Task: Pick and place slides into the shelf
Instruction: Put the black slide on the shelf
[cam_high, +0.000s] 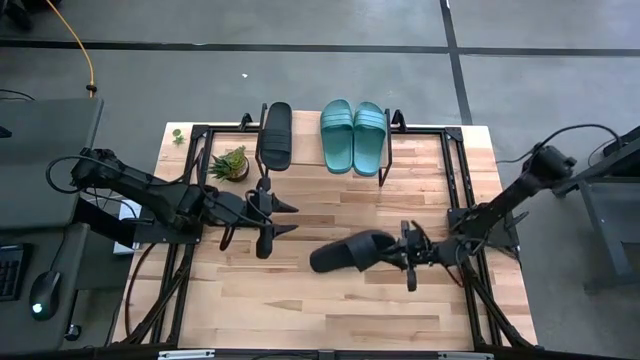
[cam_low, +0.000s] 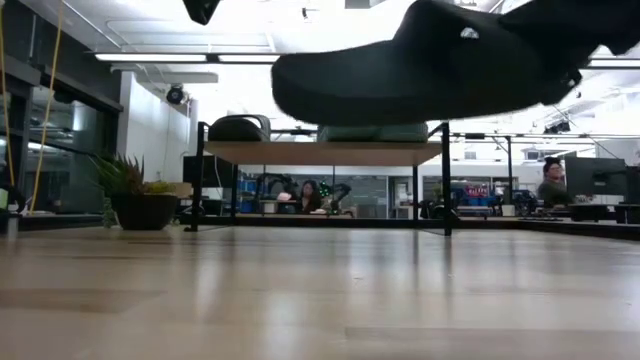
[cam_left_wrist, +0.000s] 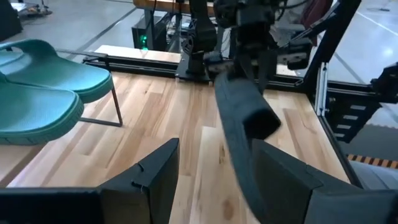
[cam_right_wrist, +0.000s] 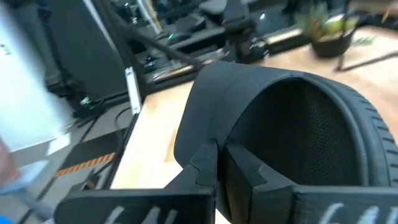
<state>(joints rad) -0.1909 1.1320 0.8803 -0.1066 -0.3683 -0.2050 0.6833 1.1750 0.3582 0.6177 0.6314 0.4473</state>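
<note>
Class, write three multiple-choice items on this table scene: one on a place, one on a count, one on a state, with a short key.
1. Where is the potted plant?
A. on the table beside the shelf's left end
B. on top of the shelf
C. in the left gripper

2. How many slides lie on the shelf?
A. one
B. three
C. four

3. What is the right gripper doing?
A. hanging empty
B. holding a black slide above the table
C. pressing a teal slide flat

Key: 1 A, the high view shows it there. 2 B, two teal slides and one black one sit there. 3 B, the low view shows it airborne.
</note>
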